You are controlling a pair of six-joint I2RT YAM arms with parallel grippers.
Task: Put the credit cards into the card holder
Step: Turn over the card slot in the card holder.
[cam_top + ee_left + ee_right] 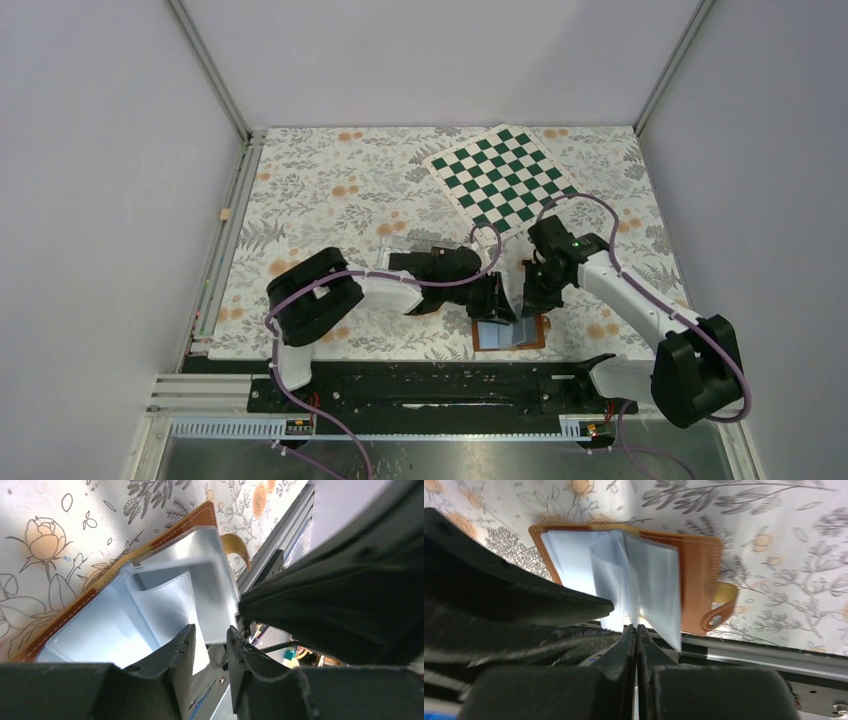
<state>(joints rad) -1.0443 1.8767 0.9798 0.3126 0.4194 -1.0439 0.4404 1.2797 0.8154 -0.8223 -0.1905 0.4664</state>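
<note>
- Card holder [508,335] lies open, clear sleeves [651,580] fanned; no credit cards visible inside.
- Left gripper [210,631] is partly open astride a sleeve.
- Right gripper [636,628] is closed at the sleeve edges.
- All insertions apparently remain.

The white-and-black left arm [380,288] stretches from its base toward three o'clock. Its black two-finger left gripper [210,630] has its fingers slightly parted. The white-and-black right arm [630,295] reaches toward ten o'clock, wrist tipped down, and its black right gripper [636,627] has its fingers pressed together. The two grippers are close to each other.
</note>
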